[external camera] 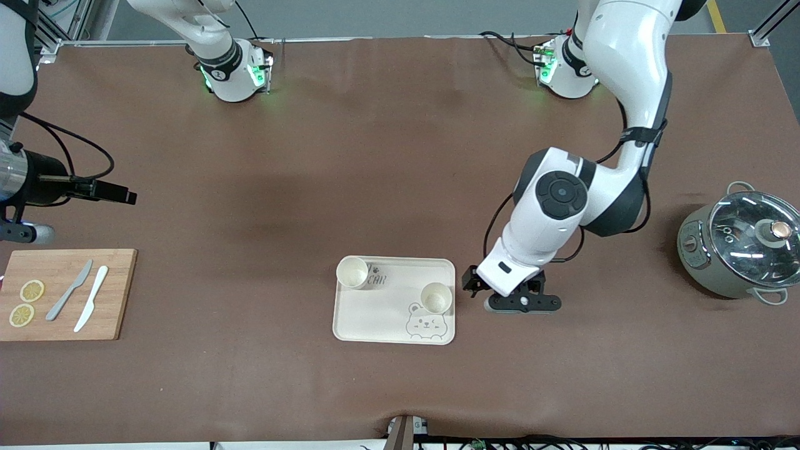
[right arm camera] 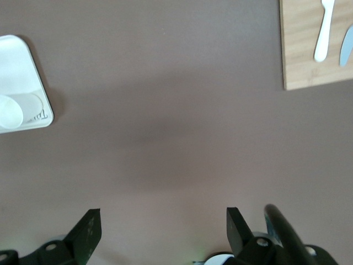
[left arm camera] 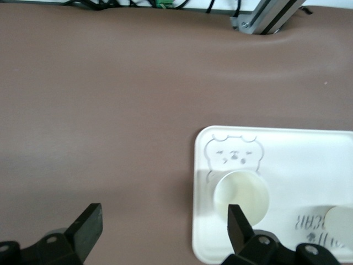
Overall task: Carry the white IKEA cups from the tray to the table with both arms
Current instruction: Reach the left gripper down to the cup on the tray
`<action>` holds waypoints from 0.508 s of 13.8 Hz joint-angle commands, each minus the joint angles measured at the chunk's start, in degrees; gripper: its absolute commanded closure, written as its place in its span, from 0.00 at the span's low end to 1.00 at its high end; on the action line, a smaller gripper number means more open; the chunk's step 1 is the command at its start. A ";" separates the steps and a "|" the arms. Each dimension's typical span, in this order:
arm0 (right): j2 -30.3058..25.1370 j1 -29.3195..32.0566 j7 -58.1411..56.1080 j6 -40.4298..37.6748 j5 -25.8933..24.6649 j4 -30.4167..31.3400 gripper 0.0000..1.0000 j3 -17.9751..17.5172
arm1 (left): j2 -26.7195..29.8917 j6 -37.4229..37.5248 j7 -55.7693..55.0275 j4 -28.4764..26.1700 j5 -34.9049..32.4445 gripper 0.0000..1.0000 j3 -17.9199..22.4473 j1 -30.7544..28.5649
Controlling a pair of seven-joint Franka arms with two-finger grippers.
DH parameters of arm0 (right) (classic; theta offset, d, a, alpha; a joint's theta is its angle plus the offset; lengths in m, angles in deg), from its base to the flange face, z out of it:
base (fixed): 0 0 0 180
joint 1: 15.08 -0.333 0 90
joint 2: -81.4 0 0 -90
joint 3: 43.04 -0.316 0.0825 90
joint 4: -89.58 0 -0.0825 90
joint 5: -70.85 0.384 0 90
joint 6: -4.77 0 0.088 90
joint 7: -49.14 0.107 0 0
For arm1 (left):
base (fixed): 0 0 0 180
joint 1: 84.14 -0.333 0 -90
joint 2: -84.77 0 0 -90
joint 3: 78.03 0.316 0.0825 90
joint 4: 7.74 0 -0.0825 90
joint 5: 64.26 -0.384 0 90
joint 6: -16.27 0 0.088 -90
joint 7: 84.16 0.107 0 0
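Two white IKEA cups stand upright on the cream bear-printed tray (external camera: 381, 312): one cup (external camera: 352, 272) at its corner toward the right arm's end, farther from the front camera, and one cup (external camera: 436, 297) above the bear print toward the left arm's end. My left gripper (external camera: 522, 303) is open and empty, raised well above the table just beside the tray's edge; in the left wrist view (left arm camera: 162, 226) the nearer cup (left arm camera: 241, 193) sits by one finger. My right gripper (external camera: 117, 192) is open and empty (right arm camera: 160, 229), raised over bare table past the cutting board.
A wooden cutting board (external camera: 112, 275) with two lemon slices, a grey knife and a white knife lies at the right arm's end. A grey pot (external camera: 740, 247) with a glass lid stands at the left arm's end.
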 commanded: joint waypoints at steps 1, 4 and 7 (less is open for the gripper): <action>0.38 -1.99 9.96 -0.46 1.89 -0.62 0.00 0.06 | -3.58 -4.12 -2.05 1.52 -0.98 0.00 0.27 1.22; 1.34 -4.11 18.85 -0.11 5.14 -0.62 0.00 0.06 | -6.57 -7.63 -3.01 1.60 -0.89 0.00 0.27 2.09; 4.06 -5.95 20.98 0.16 5.94 -1.06 0.00 0.06 | -9.03 -10.10 -4.51 1.52 -0.89 0.00 0.27 3.06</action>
